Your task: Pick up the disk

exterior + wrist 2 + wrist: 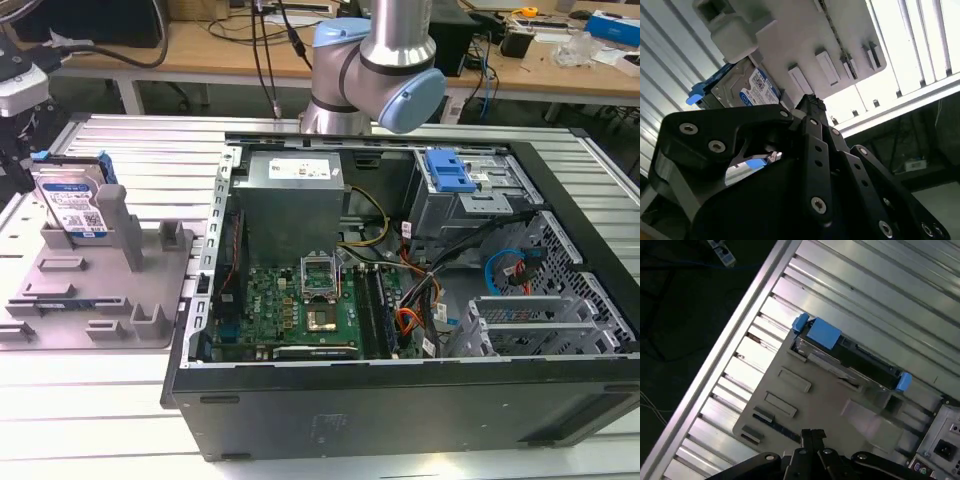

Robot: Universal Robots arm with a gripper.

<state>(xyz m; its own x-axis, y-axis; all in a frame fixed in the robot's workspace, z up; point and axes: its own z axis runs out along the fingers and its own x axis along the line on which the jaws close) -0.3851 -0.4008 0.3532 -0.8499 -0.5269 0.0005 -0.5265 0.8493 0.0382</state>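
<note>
The disk [72, 200] is a silver hard drive with a white-and-blue label and blue side rails. It stands on edge at the back of the grey fixture [100, 290], on the exterior view's left. The second wrist view shows the disk's [747, 87] label face against the fixture [790, 35]. In the first wrist view I see the disk's [860, 360] dark upper edge between blue rail ends. My gripper [807, 102] hangs above the fixture [815, 400], clear of the disk. Its black fingertips [813, 432] are pressed together, shut on nothing.
An open computer case [400, 300] with motherboard, power supply [292, 180] and a blue drive-bay bracket [448, 170] lies to the exterior view's right of the fixture. Both rest on a ribbed metal table [90, 400]. The arm's base [375, 60] stands behind the case.
</note>
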